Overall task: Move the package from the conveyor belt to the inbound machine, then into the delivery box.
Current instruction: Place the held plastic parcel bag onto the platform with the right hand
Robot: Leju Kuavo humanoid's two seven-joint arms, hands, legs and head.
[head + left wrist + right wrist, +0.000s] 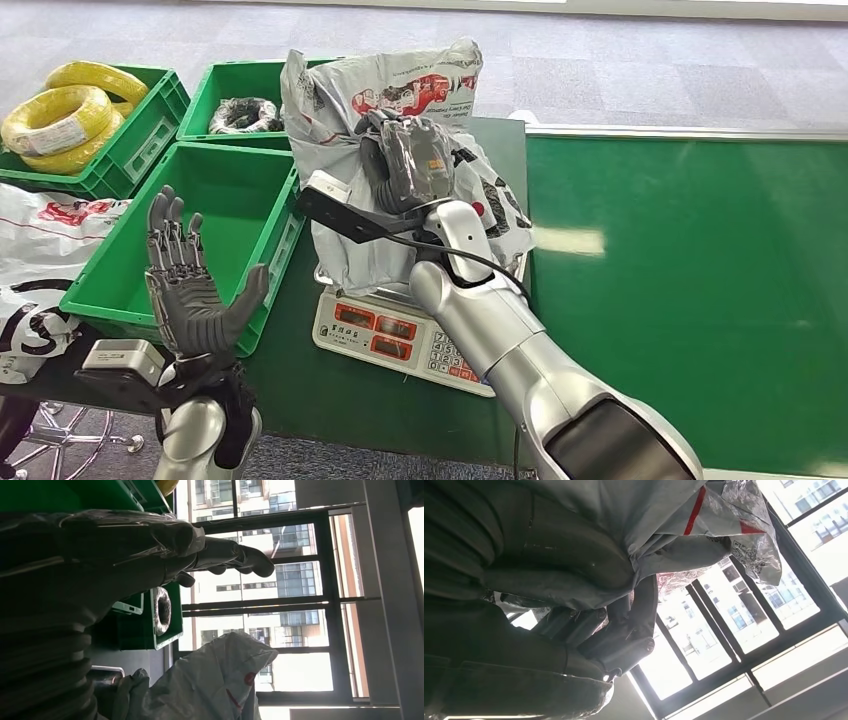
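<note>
While the left hand stands raised at the near left with its palm up and fingers spread, holding nothing, the right arm reaches forward from the near right. Just past the left hand sits an empty green bin, and to its left lies another white printed bag, partly cut off at the edge. Near the middle, a white weighing scale with red displays rests on the dark green table. On the scale stands the package, a crumpled white plastic mailer with red and black print, upright and leaning toward the bin. The right hand is wrapped around the package's middle, fingers pressed into the plastic; the right wrist view shows the fingers bunching the film, though how firmly it grips is hard to judge. To the right stretches the bright green conveyor belt. Farther off, a green bin holds a dark cable coil, and at the far left another holds yellow cable coils.
</note>
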